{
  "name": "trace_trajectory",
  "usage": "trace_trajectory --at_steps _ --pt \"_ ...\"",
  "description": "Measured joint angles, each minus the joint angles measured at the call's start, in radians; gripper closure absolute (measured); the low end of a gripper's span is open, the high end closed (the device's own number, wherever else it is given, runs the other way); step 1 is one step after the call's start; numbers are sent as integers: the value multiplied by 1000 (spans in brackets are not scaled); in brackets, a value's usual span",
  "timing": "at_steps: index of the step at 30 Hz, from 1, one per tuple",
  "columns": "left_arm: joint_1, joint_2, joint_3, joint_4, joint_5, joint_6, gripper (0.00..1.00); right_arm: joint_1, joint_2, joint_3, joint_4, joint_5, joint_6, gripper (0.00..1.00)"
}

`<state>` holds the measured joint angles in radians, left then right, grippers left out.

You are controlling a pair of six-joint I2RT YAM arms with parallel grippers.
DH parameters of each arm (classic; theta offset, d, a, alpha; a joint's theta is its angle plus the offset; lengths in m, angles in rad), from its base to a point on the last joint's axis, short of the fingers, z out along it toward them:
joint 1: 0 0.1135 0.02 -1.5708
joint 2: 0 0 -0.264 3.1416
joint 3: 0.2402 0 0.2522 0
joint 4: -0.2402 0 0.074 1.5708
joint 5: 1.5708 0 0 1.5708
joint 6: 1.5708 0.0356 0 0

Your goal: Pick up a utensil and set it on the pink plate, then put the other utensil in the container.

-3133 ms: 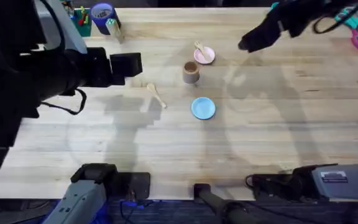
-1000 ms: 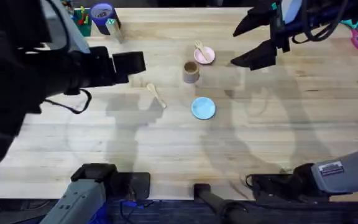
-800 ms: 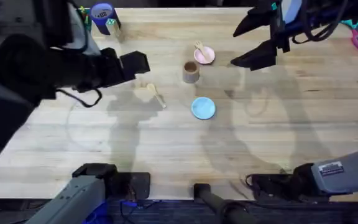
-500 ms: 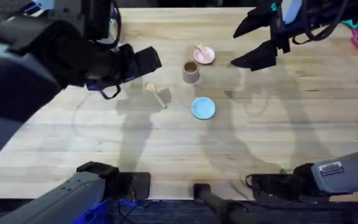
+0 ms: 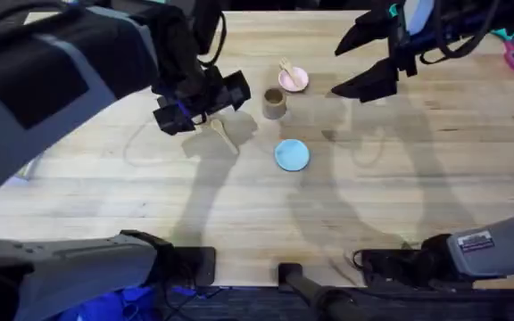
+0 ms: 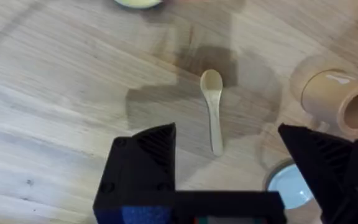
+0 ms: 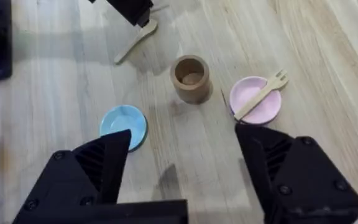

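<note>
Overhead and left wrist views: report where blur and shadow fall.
Overhead: the left arm rises large, dark and blurred, its shadow lying over the wooden spoon; soft arm shadows cross the table. Left wrist: the spoon is sharp, with a dark shadow patch by its bowl; the container looks slightly soft.

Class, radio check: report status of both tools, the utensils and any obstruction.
Left tool open above spoon on table. Right tool open, empty. Fork on pink plate. Cup empty, nothing in the way.
</note>
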<state>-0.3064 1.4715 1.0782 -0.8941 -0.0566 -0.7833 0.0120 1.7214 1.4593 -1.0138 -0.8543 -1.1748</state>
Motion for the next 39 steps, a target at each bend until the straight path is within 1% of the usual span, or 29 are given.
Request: trace_trajectory --at_steps 5,11,23,30,39 --pt "-4 31 0 0 0 -40 9 0 0 0 0 0 0 4" --pt "-4 75 0 1 0 -59 9 0 0 0 0 0 0 4" --pt "-4 205 0 7 11 -63 9 0 0 0 0 0 0 5" --pt "-4 233 0 28 11 -63 9 0 0 0 0 0 0 4" --pt "-4 234 2 30 11 -63 16 0 0 0 0 0 0 4"
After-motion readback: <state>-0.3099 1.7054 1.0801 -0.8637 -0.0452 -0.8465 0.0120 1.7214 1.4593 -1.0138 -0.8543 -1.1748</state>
